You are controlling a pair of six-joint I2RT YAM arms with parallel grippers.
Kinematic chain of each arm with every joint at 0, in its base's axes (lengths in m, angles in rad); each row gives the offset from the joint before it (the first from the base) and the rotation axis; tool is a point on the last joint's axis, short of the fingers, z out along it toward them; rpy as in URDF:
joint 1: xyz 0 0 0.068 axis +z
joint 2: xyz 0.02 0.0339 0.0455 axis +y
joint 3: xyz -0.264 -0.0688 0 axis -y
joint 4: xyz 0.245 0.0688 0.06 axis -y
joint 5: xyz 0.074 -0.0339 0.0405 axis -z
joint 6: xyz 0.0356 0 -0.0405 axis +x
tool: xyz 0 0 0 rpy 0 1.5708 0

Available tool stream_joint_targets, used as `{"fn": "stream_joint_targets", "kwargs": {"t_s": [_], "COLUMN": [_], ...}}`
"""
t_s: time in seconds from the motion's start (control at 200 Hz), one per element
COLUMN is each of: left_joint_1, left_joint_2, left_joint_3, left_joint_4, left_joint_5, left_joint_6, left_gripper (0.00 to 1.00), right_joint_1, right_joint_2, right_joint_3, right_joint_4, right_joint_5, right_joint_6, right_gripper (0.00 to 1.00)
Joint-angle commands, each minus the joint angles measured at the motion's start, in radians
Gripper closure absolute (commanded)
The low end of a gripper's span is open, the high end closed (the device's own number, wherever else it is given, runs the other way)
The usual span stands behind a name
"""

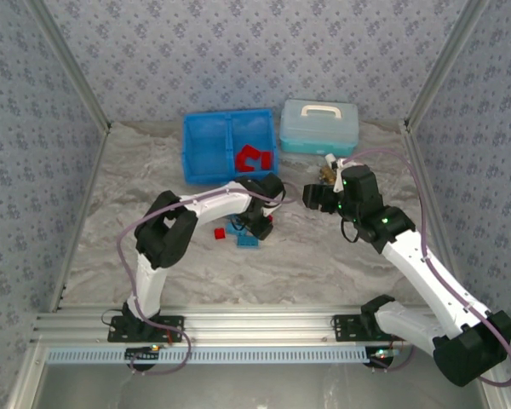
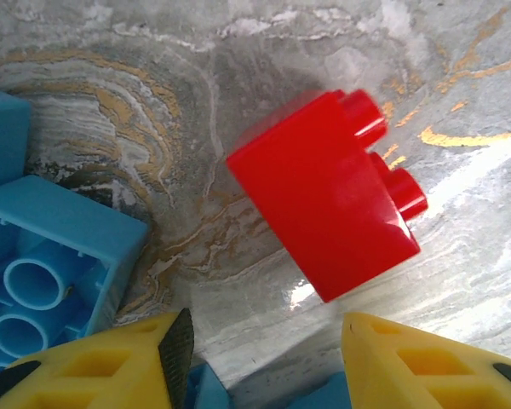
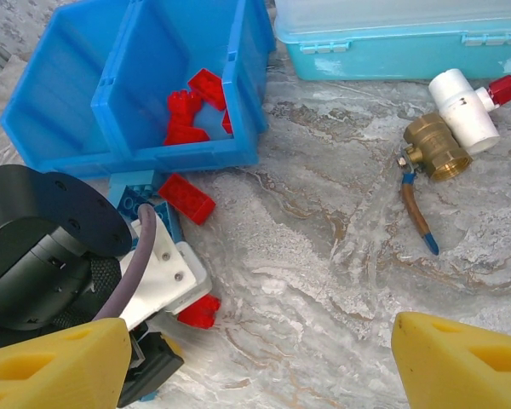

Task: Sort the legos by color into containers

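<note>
Left wrist view: left gripper point(image 2: 268, 354) parted, empty, near red lego point(image 2: 324, 200); right gripper point(image 3: 260, 354) wide, empty.

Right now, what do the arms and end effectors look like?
Both the left arm and right arm: white links, black rounded joints, a lilac cable looped along each. The left end effector and right end effector: yellow fingers with cut-out slots; black pad on a left one.

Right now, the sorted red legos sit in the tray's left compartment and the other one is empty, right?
No. The top view shows the red legos in the right compartment of the tray; the other one, on the left, is empty.
</note>
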Motion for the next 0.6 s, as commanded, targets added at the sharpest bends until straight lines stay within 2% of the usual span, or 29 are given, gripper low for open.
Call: {"fn": "stream_joint_targets", "kwargs": {"t_s": [0.0, 0.065, 0.09, 0.21, 0.24, 0.31, 0.405, 0.595], "left_joint_1": [-0.013, -0.012, -0.012, -0.022, -0.024, -0.023, -0.023, -0.022], "left_joint_2": [0.018, 0.019, 0.015, -0.044, -0.056, -0.057, -0.027, 0.04], "left_joint_3": [-0.015, -0.019, -0.02, -0.05, -0.053, -0.034, 0.009, 0.065], "left_joint_4": [0.009, 0.021, 0.028, 0.121, 0.148, 0.166, 0.156, 0.106], "left_joint_5": [-0.003, -0.013, -0.011, 0.035, 0.039, 0.019, -0.029, -0.003], "left_joint_6": [0.006, 0.002, 0.0, 0.0, 0.002, 0.002, -0.014, -0.052], "left_gripper": [0.5, 0.49, 0.46, 0.18, 0.15, 0.16, 0.23, 0.37], "right_joint_1": [-0.008, -0.007, -0.008, -0.009, -0.009, -0.009, -0.01, -0.011], "right_joint_2": [-0.004, -0.004, -0.004, -0.004, -0.004, -0.005, -0.008, -0.015], "right_joint_3": [-0.009, -0.01, -0.011, -0.009, -0.007, -0.005, -0.003, 0.001], "right_joint_4": [-0.002, -0.002, -0.003, -0.007, -0.007, -0.01, -0.014, -0.026], "right_joint_5": [-0.013, -0.015, -0.017, -0.017, -0.017, -0.017, -0.018, -0.011], "right_joint_6": [0.013, 0.015, 0.016, 0.012, 0.013, 0.012, 0.011, 0.008], "right_gripper": [0.17, 0.17, 0.17, 0.17, 0.17, 0.17, 0.17, 0.17]}}
